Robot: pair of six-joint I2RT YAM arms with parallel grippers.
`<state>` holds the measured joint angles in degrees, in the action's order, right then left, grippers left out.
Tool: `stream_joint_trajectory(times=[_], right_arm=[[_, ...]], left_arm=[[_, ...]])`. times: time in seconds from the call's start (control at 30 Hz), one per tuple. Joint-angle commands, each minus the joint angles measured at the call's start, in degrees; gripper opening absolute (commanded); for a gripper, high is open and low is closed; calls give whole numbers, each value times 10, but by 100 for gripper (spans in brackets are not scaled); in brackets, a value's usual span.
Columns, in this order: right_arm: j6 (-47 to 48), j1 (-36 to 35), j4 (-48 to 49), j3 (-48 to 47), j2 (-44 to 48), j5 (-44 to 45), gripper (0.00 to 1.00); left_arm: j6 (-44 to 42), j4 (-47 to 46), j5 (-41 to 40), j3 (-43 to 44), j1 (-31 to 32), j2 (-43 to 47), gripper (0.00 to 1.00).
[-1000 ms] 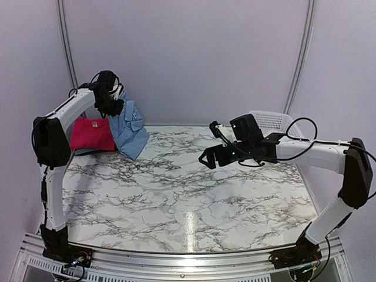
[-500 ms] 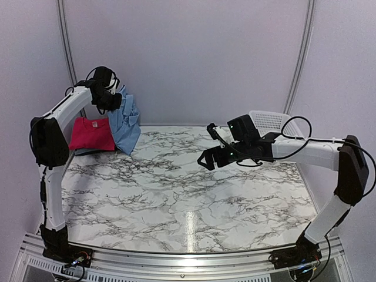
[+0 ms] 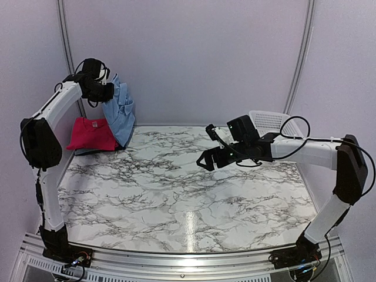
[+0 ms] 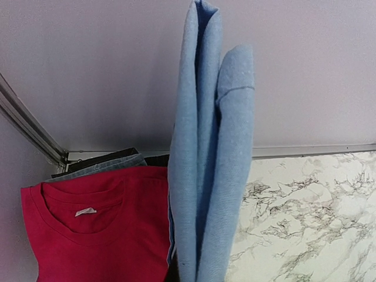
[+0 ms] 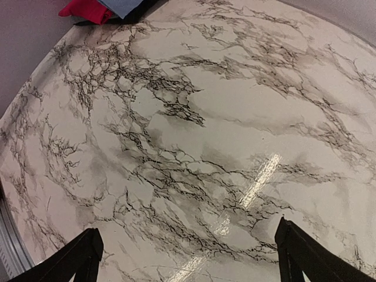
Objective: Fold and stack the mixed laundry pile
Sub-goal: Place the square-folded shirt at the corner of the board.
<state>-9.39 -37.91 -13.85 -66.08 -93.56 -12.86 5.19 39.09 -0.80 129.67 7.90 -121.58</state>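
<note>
My left gripper (image 3: 107, 94) is high at the back left, shut on the light blue shirt (image 3: 120, 114), which hangs folded from it; its lower end reaches the stack. In the left wrist view the blue shirt (image 4: 208, 153) hangs down the middle and hides the fingers. The pink-red T-shirt (image 3: 91, 133) lies folded on the stack at the back left corner, over a denim piece (image 4: 97, 168) and a dark garment (image 4: 103, 157). My right gripper (image 3: 205, 160) is open and empty, held above the table middle; its fingertips (image 5: 88, 252) show wide apart.
The white slatted basket (image 3: 271, 121) stands at the back right behind my right arm. The marble table (image 3: 176, 194) has a metal rail along its near edge. The back wall is close behind the stack.
My left gripper has lifted the blue shirt higher. My right gripper has barely moved and stays open.
</note>
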Motion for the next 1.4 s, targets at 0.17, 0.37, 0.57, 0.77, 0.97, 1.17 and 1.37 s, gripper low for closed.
stream_joint_trajectory(times=[0.17,0.37,0.57,0.77,0.97,1.17,1.37], right_arm=[[-9,6,16,-33,-16,-12,99],[-14,6,12,-43,-25,-13,99],[-17,6,7,-54,-32,-7,99],[-17,6,-4,-71,-47,0,99],[-21,18,-10,-77,-49,-1,98],[-21,40,-17,-74,-35,-4,98],[-15,54,-24,-63,-15,-4,99]], left_arm=[[8,-49,38,-20,-56,30,0],[4,-62,31,-64,-105,17,0],[-12,-67,-42,-91,-146,-9,0],[-26,-72,-75,-94,-175,-49,0],[-32,-73,-126,-89,-179,-98,3],[-10,-71,-216,-113,-179,-95,53],[-12,-69,-301,-138,-179,-66,82]])
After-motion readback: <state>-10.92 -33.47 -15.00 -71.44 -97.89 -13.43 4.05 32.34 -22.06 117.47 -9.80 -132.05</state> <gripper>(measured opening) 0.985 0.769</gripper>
